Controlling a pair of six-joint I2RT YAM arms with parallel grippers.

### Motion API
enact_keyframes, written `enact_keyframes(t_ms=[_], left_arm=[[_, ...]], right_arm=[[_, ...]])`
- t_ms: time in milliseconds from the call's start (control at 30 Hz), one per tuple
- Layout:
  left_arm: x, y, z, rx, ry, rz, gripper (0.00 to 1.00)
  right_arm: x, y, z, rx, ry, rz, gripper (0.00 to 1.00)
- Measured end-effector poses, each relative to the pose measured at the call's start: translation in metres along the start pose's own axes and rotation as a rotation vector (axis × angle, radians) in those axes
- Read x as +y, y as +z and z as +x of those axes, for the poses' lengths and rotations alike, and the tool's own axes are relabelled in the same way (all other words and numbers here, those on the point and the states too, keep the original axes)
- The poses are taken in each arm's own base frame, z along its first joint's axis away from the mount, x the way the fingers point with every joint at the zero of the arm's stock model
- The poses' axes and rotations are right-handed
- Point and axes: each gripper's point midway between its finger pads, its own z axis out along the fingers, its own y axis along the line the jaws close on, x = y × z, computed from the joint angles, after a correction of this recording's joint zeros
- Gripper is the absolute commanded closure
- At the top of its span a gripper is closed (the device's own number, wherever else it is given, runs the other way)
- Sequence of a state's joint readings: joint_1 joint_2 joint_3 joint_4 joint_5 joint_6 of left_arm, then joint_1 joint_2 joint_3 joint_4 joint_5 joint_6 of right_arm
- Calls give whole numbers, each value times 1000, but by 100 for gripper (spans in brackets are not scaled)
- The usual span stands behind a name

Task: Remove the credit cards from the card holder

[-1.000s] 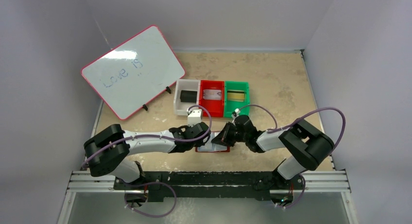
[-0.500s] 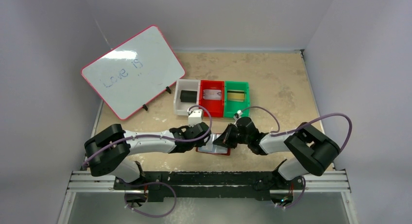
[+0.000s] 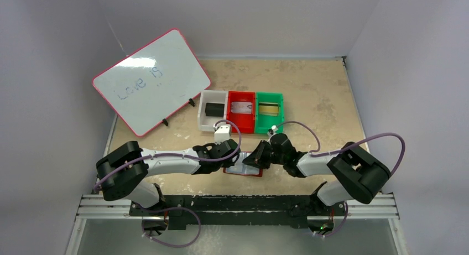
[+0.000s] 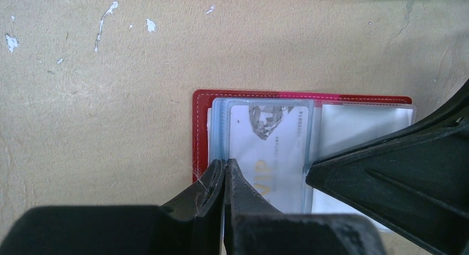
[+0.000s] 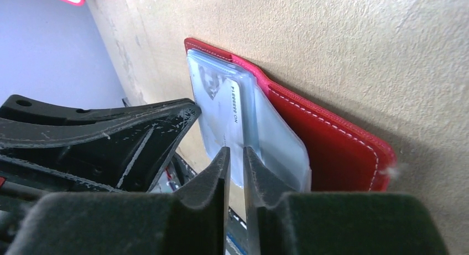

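Note:
The dark red card holder (image 4: 202, 128) (image 3: 244, 173) lies open on the table between my two arms. Its pale blue clear sleeves hold a silver-grey card marked VIP (image 4: 271, 150), also visible in the right wrist view (image 5: 221, 100). My left gripper (image 4: 224, 164) is shut, its tips resting at the left edge of the sleeves. From the other side, my right gripper (image 5: 235, 152) stands open by a narrow gap at the edge of the sleeves, with nothing clearly pinched. In the top view the grippers (image 3: 229, 157) (image 3: 248, 160) nearly meet over the holder.
Three small bins stand behind the holder: a white one (image 3: 206, 121) with a black card, a red one (image 3: 241, 120) with a silver card, a green one (image 3: 279, 118) with a gold card. A pink-framed whiteboard (image 3: 150, 81) leans at the back left.
My right gripper has slid a little right over the holder and its jaws have parted slightly. The left arm has not moved.

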State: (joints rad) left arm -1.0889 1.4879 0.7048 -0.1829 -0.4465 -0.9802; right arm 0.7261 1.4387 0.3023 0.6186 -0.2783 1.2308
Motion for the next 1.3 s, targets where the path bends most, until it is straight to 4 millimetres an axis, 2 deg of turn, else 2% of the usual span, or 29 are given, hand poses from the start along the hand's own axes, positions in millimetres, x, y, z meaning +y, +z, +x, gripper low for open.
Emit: enact_keyframes(t_ms=[67, 267, 433, 600, 867, 1067, 1300], left_arm=[[-1, 0, 0, 2, -1, 4, 100], [-2, 1, 1, -1, -14, 17, 100], [-2, 2, 1, -10, -24, 18, 100], [0, 2, 0, -20, -27, 15, 100], [0, 2, -1, -25, -31, 10, 100], [0, 2, -1, -24, -37, 12, 100], [-1, 1, 1, -14, -39, 17, 100]], right_arm=[[-1, 1, 0, 2, 1, 5, 75], [-2, 8, 3, 30, 4, 4, 76], [-1, 11, 4, 48, 7, -14, 85], [-2, 12, 5, 53, 14, -14, 100], [-2, 11, 4, 44, 36, -7, 100], [-2, 3, 1, 9, 53, -15, 100], [-11, -4, 6, 8, 76, -6, 100]])
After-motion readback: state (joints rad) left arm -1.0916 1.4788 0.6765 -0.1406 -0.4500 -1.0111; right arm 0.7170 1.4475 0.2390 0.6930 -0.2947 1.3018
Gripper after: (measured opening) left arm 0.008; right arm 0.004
